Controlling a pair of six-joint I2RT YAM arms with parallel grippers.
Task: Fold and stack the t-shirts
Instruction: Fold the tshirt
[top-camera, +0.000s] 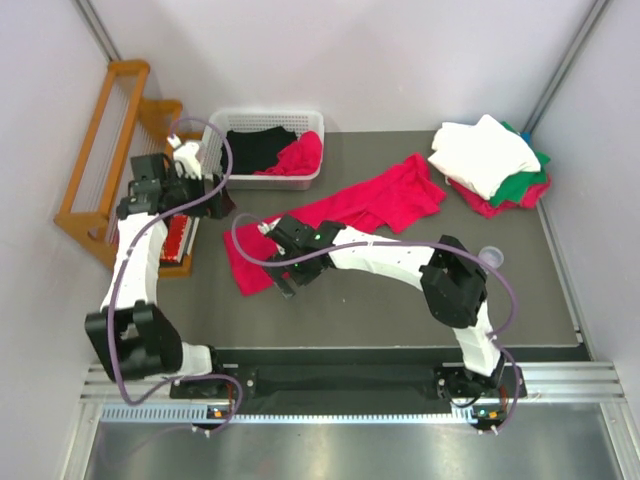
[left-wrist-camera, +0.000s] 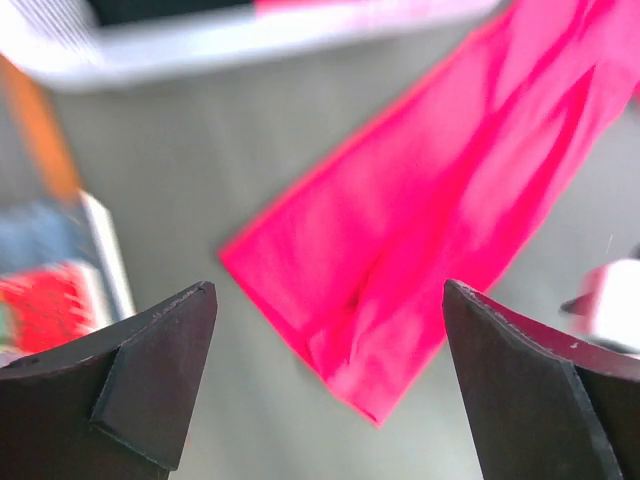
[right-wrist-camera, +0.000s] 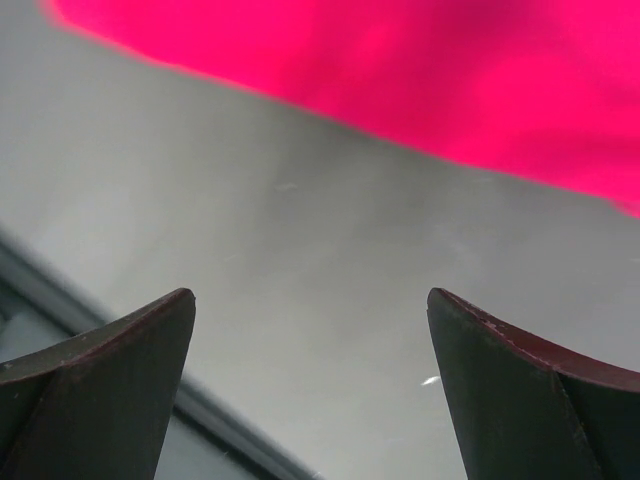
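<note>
a bright red t-shirt (top-camera: 345, 215) lies spread out in a long diagonal band on the dark grey table (top-camera: 400, 315), from the lower left near the middle up to the right. the right gripper (top-camera: 283, 270) reaches across to the lower left end of this shirt, and in the right wrist view its two dark fingers (right-wrist-camera: 110, 380) stand wide apart above the bare table, with the red cloth just beyond them and nothing between them. the left gripper (top-camera: 222, 195) is near the left edge of the table, beside the white basket (top-camera: 265, 180); its fingers (left-wrist-camera: 150, 385) are also wide apart and hold nothing, and the red cloth lies below and ahead of them. inside the basket are a black shirt (top-camera: 258, 147) and another red shirt (top-camera: 300, 155). in the far right corner there is a pile of shirts (top-camera: 490, 165), white on top, with green and red ones under it. a small clear cup (top-camera: 491, 257) stands near the right arm. a wooden rack (top-camera: 110, 150) stands to the left of the table.
</note>
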